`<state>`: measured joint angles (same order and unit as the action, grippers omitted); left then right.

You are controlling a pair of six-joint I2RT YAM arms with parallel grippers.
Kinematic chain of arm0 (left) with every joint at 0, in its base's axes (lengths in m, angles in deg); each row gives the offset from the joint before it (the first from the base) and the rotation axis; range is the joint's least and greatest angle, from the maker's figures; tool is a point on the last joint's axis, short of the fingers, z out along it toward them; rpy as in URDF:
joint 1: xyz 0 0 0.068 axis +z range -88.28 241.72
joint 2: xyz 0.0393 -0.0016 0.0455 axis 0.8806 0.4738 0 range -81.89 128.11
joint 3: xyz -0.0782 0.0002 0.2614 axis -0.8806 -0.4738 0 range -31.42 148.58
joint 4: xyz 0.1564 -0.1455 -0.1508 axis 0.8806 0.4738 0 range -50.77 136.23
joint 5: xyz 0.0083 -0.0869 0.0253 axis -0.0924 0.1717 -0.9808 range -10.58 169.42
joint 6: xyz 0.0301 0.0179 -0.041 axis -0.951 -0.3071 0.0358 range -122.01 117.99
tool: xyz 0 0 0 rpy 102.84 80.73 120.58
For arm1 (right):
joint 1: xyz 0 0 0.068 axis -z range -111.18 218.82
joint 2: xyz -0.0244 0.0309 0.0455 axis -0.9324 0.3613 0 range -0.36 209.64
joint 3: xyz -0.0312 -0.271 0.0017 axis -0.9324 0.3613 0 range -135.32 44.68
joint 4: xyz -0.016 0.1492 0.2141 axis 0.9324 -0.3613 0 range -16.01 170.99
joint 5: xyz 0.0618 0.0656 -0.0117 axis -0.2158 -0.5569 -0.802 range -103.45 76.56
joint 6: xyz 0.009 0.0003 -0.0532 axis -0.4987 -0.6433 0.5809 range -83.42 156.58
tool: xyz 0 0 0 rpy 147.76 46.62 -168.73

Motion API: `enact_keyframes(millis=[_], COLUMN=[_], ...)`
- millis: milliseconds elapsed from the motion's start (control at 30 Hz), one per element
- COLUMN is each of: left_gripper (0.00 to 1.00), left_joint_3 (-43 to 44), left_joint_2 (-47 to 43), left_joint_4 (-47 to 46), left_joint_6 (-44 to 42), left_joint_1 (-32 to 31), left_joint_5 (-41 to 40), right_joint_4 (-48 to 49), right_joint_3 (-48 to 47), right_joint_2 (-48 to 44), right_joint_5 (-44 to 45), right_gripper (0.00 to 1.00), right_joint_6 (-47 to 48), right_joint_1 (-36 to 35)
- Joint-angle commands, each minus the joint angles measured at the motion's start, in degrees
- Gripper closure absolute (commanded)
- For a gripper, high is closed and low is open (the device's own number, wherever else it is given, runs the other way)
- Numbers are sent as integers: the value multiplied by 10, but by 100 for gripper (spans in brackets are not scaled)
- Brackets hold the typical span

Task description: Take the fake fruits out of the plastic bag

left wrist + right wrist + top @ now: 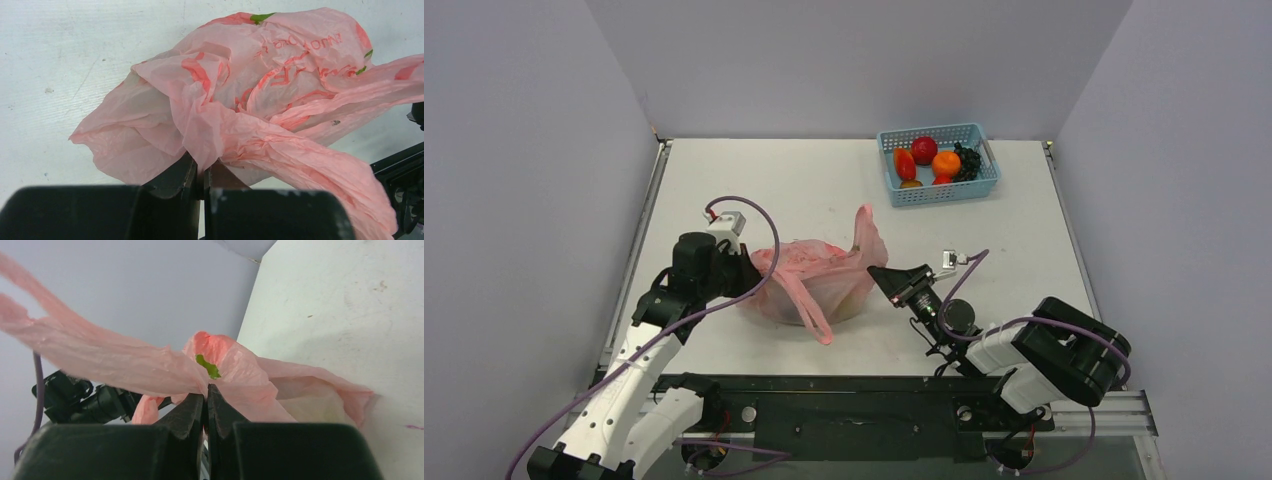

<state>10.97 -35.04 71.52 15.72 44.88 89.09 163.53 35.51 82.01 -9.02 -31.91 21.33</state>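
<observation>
The pink plastic bag (809, 272) lies crumpled mid-table, one corner standing up and a handle loop (816, 318) trailing toward the near edge. My left gripper (750, 270) is shut on a fold at the bag's left side; in the left wrist view the film (260, 75) is pinched between the closed tips (204, 163). My right gripper (876, 272) is shut on the bag's right edge, and the right wrist view shows the plastic (240, 375) bunched at its tips (206, 390). A pale yellowish shape (320, 407) shows through the bag wall; the fake fruits are otherwise hidden inside.
A light blue mesh basket (980, 186) stands at the back right, holding a round red fruit (924, 149), a round orange one (946, 163) and a dark grape bunch (967, 161). Grey walls close off the back and both sides of the table.
</observation>
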Motion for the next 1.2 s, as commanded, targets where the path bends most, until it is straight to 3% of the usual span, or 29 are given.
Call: enact_keyframes(millis=[0,333,567,800,933,1033,1167], left_gripper=[100,100,64,58,45,38,20], left_joint_3=[6,17,75,186,244,251,198], left_joint_2=[-11,-21,-77,-86,-31,-32,-72], left_joint_4=[-27,-22,45,119,186,178,111], left_joint_6=[-6,-10,-24,-43,-125,-182,-284], left_joint_1=[-3,-13,-19,-20,-26,-71,-161], left_joint_5=[-18,0,26,49,70,38,-46], right_joint_4=[81,3,-142,-237,-245,-242,-230], right_joint_3=[10,-4,-45,-77,-87,-93,-102], right_joint_2=[14,-4,-61,-113,-107,-89,-66], right_joint_5=[55,20,-11,-25,-39,-63,-86], right_gripper=[100,100,100,100,100,100,100], right_joint_6=[-64,-21,20,55,56,54,48], right_joint_1=[14,20,20,21,24,31,43])
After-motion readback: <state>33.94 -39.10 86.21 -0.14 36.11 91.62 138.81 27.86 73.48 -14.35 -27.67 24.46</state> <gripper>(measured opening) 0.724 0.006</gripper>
